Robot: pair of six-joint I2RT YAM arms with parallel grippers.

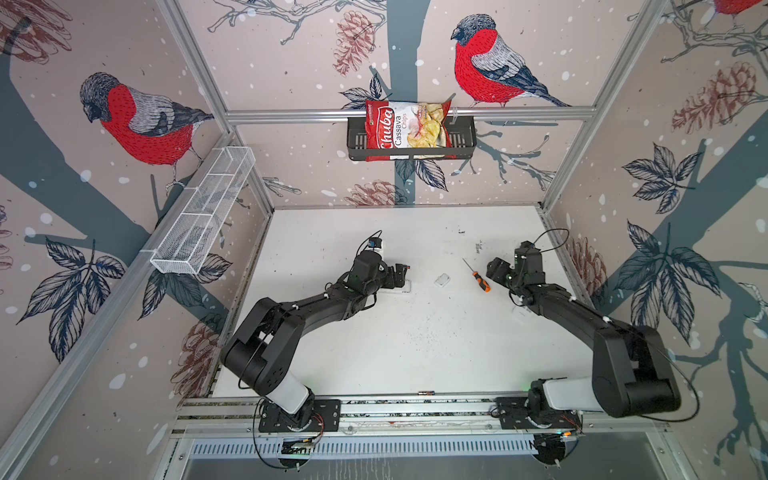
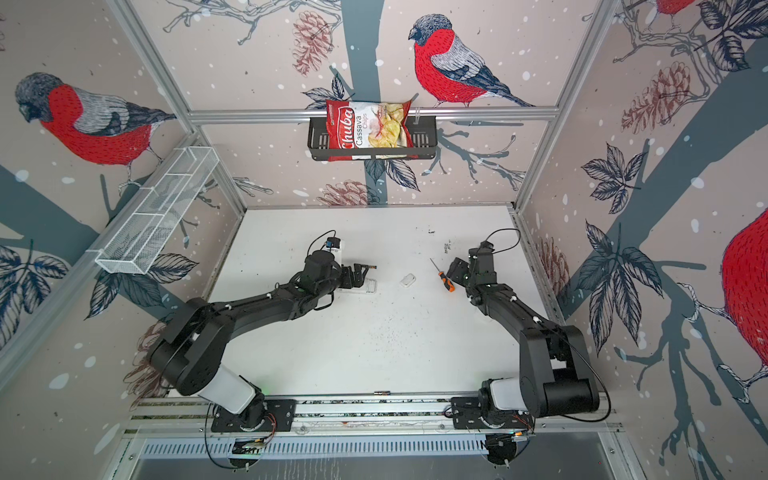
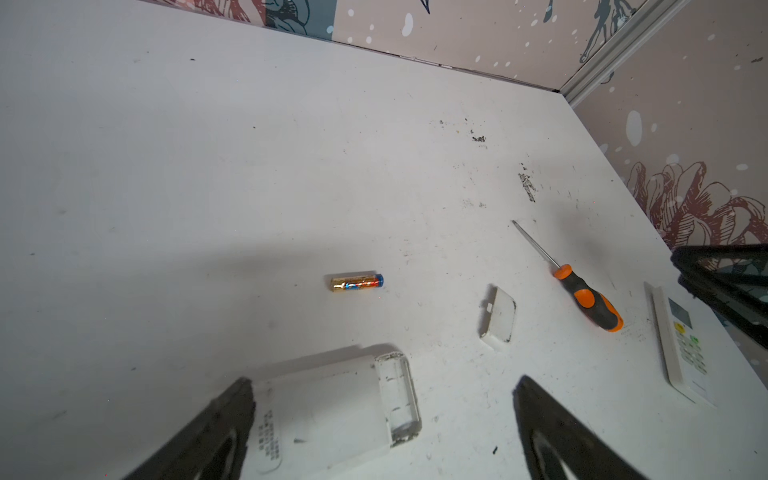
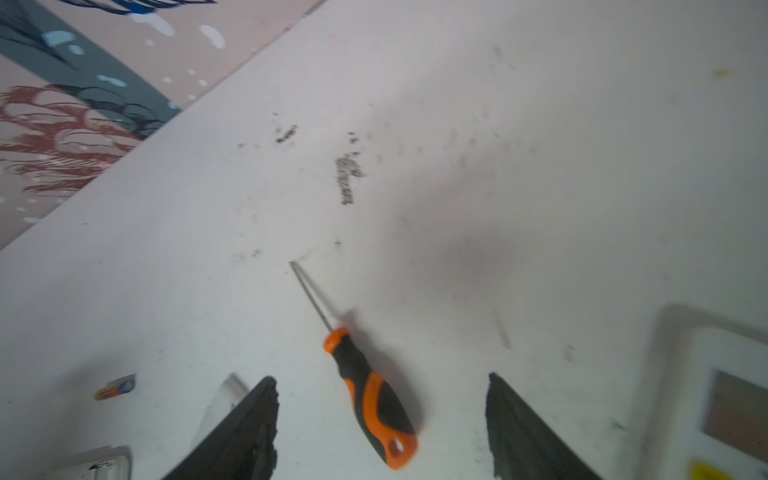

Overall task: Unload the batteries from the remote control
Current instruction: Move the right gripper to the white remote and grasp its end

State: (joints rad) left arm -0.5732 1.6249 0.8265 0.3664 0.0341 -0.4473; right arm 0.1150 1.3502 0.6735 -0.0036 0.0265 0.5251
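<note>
Left wrist view: the left end effector [image 3: 384, 381] stands fully spread and grasps nothing. One finger overlaps the edge of the remote control [image 3: 332, 415] in this view, but contact cannot be confirmed. The remote control lies back-up on the tabletop [image 3: 187, 166], its battery bay uncovered and, as far as can be seen, empty. One battery [image 3: 357, 282], gold with a blue end, lies loose on the tabletop beyond the remote control, touching nothing; no other battery can be identified with confidence. The battery cover [image 3: 498, 318] lies apart from both, judged set aside to expose the bay. Right wrist view: the right end effector [image 4: 381, 378] is spread, fingers either side of the screwdriver [image 4: 374, 399] without touching it. The tool rests flat, ungripped. A second remote [image 4: 727, 407] lies face-up nearby.
</note>
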